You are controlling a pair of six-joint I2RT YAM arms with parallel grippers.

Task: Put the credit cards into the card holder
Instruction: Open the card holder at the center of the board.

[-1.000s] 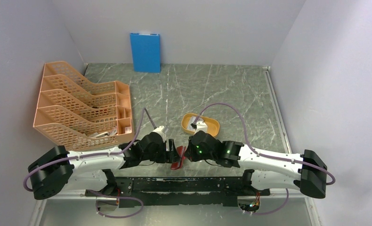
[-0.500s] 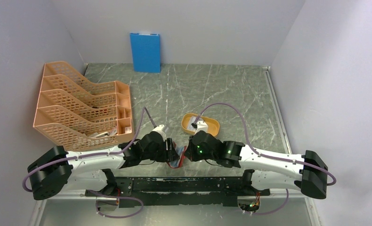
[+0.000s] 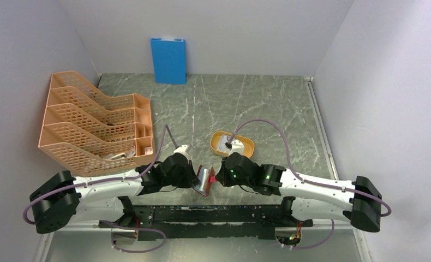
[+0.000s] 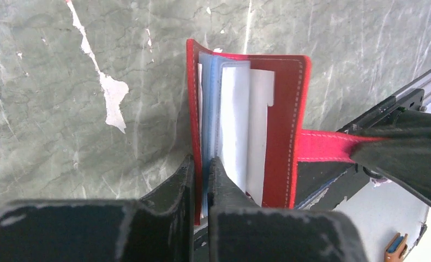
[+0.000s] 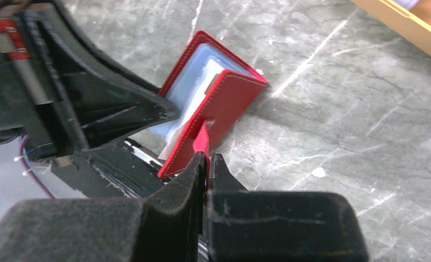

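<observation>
Card holder [image 3: 203, 179] sits at the near middle of the table, suspended between the two arms just beyond the base rail. It stands on edge and is partly folded.

Left gripper [image 3: 194, 177]: jaws pinched together on the left cover of the card holder [image 4: 281, 109], with a pale blue sleeve caught in the pinch. One second ago these jaws stood wide; they have since closed.

Right gripper [image 3: 219, 177]: clamped on the snap tab [image 5: 202, 139], as it was a second ago. The tab is pulled taut to the right.

Credit cards [image 4: 235, 120]: white and pale blue edges show inside the pockets between the red covers.

Change in the holder: earlier it showed dark red from above. Now the covers are further apart and the pale inner face shows.

Tray [image 3: 249, 146], file rack [image 3: 93, 131] and blue board [image 3: 168, 60] are unchanged.
</observation>
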